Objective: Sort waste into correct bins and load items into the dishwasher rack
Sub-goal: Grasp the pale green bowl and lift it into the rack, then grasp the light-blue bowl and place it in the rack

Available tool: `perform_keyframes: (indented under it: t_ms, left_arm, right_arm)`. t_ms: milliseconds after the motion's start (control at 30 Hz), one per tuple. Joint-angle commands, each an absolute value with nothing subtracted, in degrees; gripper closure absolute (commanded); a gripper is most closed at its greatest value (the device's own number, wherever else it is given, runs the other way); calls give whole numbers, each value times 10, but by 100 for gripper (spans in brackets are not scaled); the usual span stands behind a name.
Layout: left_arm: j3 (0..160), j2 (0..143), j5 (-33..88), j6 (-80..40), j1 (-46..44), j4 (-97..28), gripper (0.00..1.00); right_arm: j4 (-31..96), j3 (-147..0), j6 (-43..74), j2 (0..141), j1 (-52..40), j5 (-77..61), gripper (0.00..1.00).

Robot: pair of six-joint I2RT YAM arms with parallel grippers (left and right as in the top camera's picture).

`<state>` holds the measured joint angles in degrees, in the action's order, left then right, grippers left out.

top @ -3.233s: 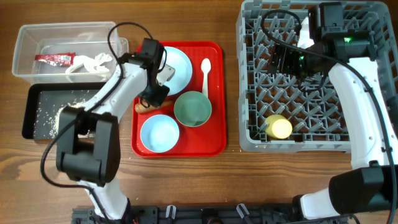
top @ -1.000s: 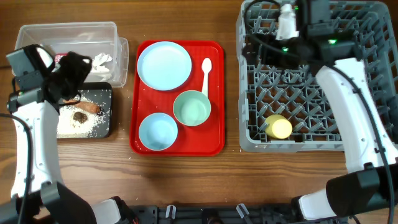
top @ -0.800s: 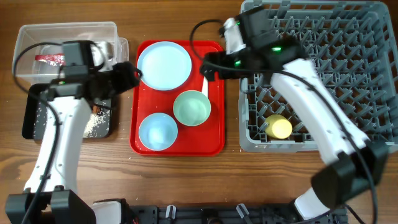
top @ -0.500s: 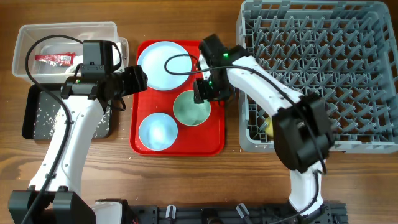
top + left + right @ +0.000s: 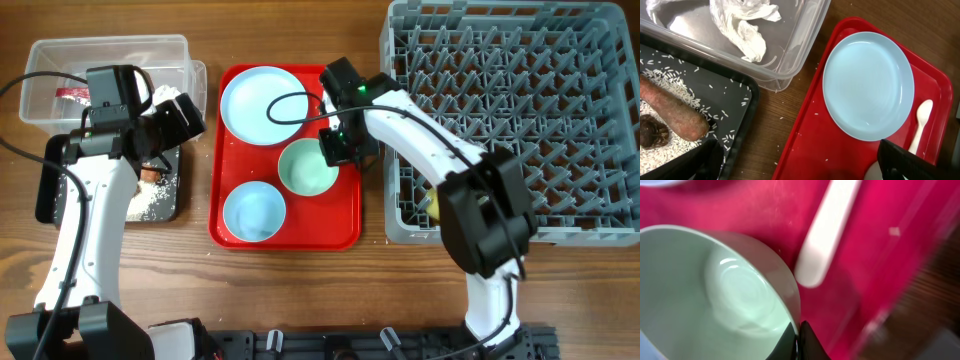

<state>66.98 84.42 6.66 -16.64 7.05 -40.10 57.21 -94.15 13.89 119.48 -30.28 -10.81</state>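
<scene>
My right gripper (image 5: 336, 152) is shut on the rim of the pale green bowl (image 5: 306, 172), which is lifting off the red tray; in the right wrist view its tips (image 5: 797, 341) pinch the bowl's edge (image 5: 785, 285) beside the white spoon (image 5: 826, 232). My left gripper (image 5: 178, 116) is open and holds nothing, hovering between the bins and the tray (image 5: 800, 167). The pale blue plate (image 5: 264, 105) and light blue bowl (image 5: 255, 212) lie on the tray. A yellow cup (image 5: 432, 206) lies in the grey rack (image 5: 600, 120), half hidden by my arm.
The clear tub (image 5: 790, 47) holds crumpled tissue (image 5: 747, 30) and a red wrapper (image 5: 70, 93). The black tray (image 5: 742, 87) holds a carrot, a dark brown lump and rice grains. Loose grains dot the red tray (image 5: 345, 232) and the wood.
My right arm swung from the rack to the tray and its jaws closed on the green bowl's rim. My left gripper drew back toward the bins and opened wider.
</scene>
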Motion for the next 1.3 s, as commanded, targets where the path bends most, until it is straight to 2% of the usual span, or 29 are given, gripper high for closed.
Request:
perform_keyframes:
  t_ms: [0, 133, 200, 233, 367, 433, 500, 667, 833, 867, 900, 933, 967, 1133, 1200, 1267]
  left_arm:
    - [671, 848, 61, -170, 73, -399, 0]
    - [671, 848, 61, -170, 73, -399, 0]
    - [671, 848, 61, -170, 73, -399, 0]
    - [671, 848, 61, -170, 73, -399, 0]
    - [671, 848, 61, -170, 73, -399, 0]
    - [671, 848, 61, -170, 73, -399, 0]
    - [671, 848, 61, -170, 73, -399, 0]
    - [671, 848, 61, -170, 73, -399, 0]
    - [671, 848, 61, -170, 73, -399, 0]
    - [671, 848, 61, -170, 73, -399, 0]
    - [671, 848, 61, -170, 73, -399, 0]
    - [671, 848, 61, -170, 73, -399, 0]
    - [671, 848, 61, -170, 73, -399, 0]
    - [671, 848, 61, -170, 73, -399, 0]
    - [671, 848, 61, -170, 73, -399, 0]
    - [671, 848, 61, -170, 73, -399, 0]
  right_arm:
    - [576, -977, 185, 1036, -283, 15, 96]
    - [524, -977, 259, 926, -238, 372, 96]
    - [449, -976, 227, 941, -216, 557, 96]
    - [399, -976, 168, 956, -207, 583, 96]
    - [136, -976, -130, 1078, -192, 635, 96]
    - [41, -976, -263, 1138, -192, 635, 96]
    - [1, -976, -346, 1204, -193, 637, 96]
    - [21, -970, -340, 1253, -200, 656, 96]
    - [128, -970, -266, 1254, -217, 614, 96]
    - [134, -970, -266, 1254, -223, 614, 92]
    - [133, -970, -267, 1254, -230, 615, 65]
    - [131, -970, -269, 1254, -240, 616, 15]
    - [128, -970, -268, 1253, -249, 617, 0]
    - [93, -970, -241, 1220, -296, 599, 0]
    - [117, -970, -166, 1178, -314, 548, 0]
    - [208, -970, -41, 1129, -328, 428, 0]
